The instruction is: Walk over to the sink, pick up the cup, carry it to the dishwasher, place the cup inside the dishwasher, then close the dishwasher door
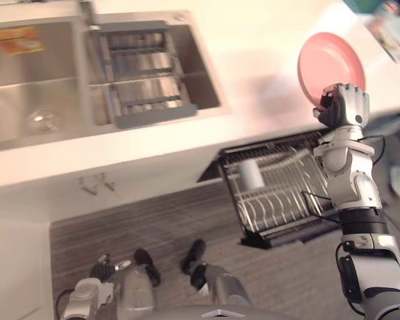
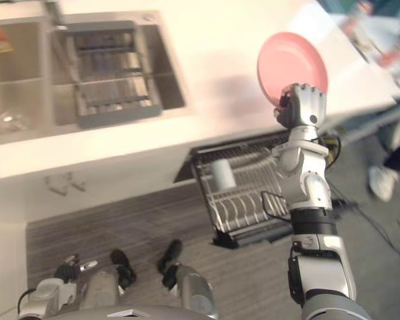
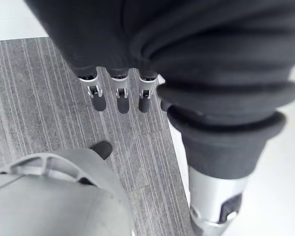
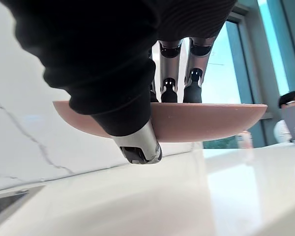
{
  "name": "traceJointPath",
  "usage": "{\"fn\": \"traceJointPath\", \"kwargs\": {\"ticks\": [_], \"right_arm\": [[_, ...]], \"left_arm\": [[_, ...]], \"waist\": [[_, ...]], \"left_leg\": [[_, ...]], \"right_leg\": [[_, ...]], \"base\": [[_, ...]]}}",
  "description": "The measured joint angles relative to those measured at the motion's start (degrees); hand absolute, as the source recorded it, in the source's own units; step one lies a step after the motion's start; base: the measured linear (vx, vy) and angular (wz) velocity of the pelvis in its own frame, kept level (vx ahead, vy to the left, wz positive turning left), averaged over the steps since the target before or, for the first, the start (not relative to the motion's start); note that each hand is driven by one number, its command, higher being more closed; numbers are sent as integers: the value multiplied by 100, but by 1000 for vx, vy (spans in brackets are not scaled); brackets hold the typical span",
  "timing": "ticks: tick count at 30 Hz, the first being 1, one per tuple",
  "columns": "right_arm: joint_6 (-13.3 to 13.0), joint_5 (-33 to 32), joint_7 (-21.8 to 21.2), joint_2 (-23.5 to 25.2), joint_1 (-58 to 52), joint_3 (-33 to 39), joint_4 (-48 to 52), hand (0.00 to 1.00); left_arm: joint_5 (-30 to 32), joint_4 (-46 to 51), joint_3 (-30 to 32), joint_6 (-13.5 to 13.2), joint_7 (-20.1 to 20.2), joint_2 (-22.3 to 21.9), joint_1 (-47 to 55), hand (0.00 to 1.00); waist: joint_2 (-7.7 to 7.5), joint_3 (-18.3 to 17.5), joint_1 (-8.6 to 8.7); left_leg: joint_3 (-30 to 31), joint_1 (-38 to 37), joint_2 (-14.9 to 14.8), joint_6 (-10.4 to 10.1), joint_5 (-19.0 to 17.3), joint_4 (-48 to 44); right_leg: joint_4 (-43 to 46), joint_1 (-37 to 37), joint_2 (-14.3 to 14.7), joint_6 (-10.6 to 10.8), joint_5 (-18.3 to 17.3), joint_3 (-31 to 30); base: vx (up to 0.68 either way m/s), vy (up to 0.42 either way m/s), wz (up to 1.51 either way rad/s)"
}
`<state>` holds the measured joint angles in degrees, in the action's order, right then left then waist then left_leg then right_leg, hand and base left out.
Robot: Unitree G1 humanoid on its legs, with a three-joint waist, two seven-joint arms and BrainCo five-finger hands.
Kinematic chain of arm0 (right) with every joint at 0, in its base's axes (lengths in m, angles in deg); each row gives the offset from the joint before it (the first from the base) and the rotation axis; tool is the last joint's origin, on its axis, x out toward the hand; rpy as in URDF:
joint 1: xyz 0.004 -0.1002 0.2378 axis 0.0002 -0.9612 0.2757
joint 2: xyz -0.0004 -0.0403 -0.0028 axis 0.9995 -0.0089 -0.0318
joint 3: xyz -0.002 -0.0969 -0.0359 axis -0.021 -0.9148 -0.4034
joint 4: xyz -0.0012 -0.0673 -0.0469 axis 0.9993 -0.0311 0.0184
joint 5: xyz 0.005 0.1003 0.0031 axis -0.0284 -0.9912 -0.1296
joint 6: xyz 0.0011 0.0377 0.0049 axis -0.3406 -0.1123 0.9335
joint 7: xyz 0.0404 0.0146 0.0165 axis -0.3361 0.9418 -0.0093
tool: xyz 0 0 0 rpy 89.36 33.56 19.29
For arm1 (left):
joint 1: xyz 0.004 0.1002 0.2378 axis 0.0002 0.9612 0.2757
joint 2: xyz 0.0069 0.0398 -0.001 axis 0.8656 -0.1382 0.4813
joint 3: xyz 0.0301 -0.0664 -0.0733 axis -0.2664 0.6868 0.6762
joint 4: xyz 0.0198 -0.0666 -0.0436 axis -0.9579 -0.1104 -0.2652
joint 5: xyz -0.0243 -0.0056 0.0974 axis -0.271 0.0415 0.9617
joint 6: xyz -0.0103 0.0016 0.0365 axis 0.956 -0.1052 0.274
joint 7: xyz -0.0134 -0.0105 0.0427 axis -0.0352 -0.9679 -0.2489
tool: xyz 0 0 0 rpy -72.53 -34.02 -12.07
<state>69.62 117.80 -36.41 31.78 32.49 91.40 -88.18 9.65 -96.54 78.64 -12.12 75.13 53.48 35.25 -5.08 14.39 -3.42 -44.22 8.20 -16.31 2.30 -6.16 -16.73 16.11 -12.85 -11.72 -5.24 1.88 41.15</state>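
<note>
- While the right hand [image 1: 345, 107] was raised over the tabletop [image 1: 253, 53], its thumb pressed under a pink plate [image 1: 327, 60] and its fingers lay over the upper face, so it was clamped on the plate's rim.
- From the head, the rim nearest the hand was hidden behind the fingers; the rest of the plate stood out beyond them, tilted and off the tabletop.
- The cup [image 1: 251, 174] was not in either hand: it stood white in the pulled-out dishwasher rack [image 1: 280, 200], below the right hand and towards the robot's left of that forearm.
- That forearm covered the rack's right part, and whether the cup stood upright or upside down could not be made out.
- The left hand [image 3: 119, 93] hung low with fingers straight and apart, holding nothing, with grey striped floor [image 1: 153, 220] past its fingertips.
- The sink [image 1: 27, 100] lay well to the left of the right hand, its far basin cut off at the frame edge, a grey drainer tray [image 1: 143, 73] in the nearer basin.
- Bare tabletop ran under and around the plate; the rack jutted out from the tabletop's front edge over open floor.
- Past the plate, a person [image 4: 292, 101] showed partly, cut off at the frame edge.
</note>
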Motion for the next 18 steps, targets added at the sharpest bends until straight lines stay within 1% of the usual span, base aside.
{"fn": "traceJointPath", "kwargs": {"ticks": [1,2,3,4,5,6,7,8,9,10,11,12,14,15,18], "right_arm": [[19,-1,0,23,3,-3,0,100],[53,-2,-2,7,35,2,0,100],[74,-4,-1,8,83,5,7,100],[73,-1,2,8,110,7,16,100],[73,7,51,-6,121,37,55,100],[73,10,102,-39,124,64,57,100],[110,6,130,-37,110,70,53,100],[135,-7,128,-29,91,72,54,100],[136,-9,126,-29,88,74,56,100],[127,-24,123,-32,81,97,83,100],[114,-165,117,-42,-64,265,295,100],[100,-201,118,-56,-102,346,370,100],[16,-344,61,-46,-107,482,499,100],[16,-350,43,-38,-115,505,497,100],[4,-386,-148,148,-224,505,497,100]], "left_arm": [[-24,-22,3,-19,-19,1,1,0],[-57,-50,34,-47,-37,-28,-23,0],[-75,-126,48,-95,-73,-145,-21,0],[-104,-155,30,-129,-75,-209,-21,0],[-128,-204,48,-204,-115,-221,-71,0],[-166,-283,45,-227,-124,-221,-163,0],[-188,-298,44,-233,-131,-211,-239,0],[-228,-301,40,-235,-132,-199,-270,0],[-248,-304,38,-236,-131,-199,-271,0],[-317,-362,28,-246,-130,-216,-287,0],[-370,-436,24,-269,-121,-201,-294,0],[-393,-463,40,-282,-123,-197,-332,0],[-392,-592,40,-286,-113,-202,-334,0],[-391,-618,38,-297,-110,-211,-334,0],[-390,-703,31,-474,-115,-217,-341,0]], "waist": [[8,6,7],[80,52,35],[199,42,22],[229,27,24],[205,39,62],[242,73,97],[259,106,145],[258,131,180],[251,135,181],[334,195,150],[341,231,245],[345,276,274],[368,303,287],[364,306,281],[376,332,289]], "left_leg": [[-69,20,-134,1,-43,-191],[-63,110,-447,-29,-158,-646],[37,73,-595,-178,-197,-672],[35,71,-620,-326,-197,-617],[-3,81,-617,-576,-198,-578],[-10,98,-643,-627,-201,-620],[26,159,-598,-666,-142,-518],[31,144,-528,-668,-35,-360],[26,115,-483,-672,40,-244],[40,77,-492,-669,171,69],[77,107,-469,-712,244,22],[134,129,-490,-707,249,-49],[195,256,-516,-665,425,43],[188,282,-508,-674,466,99],[183,255,-341,-667,608,326]], "right_leg": [[214,-1,-169,-110,-48,206],[452,-40,-142,-178,-79,387],[254,4,120,-198,-101,379],[20,22,259,-170,-107,257],[-475,100,450,121,-221,75],[-690,116,577,108,-174,51],[-952,82,689,128,-79,-1],[-1151,84,748,169,-33,2],[-1218,89,758,223,-41,30],[-1080,85,765,442,-267,69],[-536,51,531,119,-326,-181],[-569,71,583,180,-424,-235],[-631,-33,658,103,-317,-183],[-635,-69,662,99,-306,-183],[-630,-125,603,95,-287,-184]], "base": [[-11,-210,-92],[-52,-272,-87],[-74,-272,-86],[-148,-272,-83],[-141,-181,-52],[-186,-142,-50],[-152,-50,-38],[-140,-12,-39],[-79,-4,-42],[-9,-8,-14],[34,-29,4],[41,-50,25],[22,-33,8],[31,13,2],[43,69,5]]}}
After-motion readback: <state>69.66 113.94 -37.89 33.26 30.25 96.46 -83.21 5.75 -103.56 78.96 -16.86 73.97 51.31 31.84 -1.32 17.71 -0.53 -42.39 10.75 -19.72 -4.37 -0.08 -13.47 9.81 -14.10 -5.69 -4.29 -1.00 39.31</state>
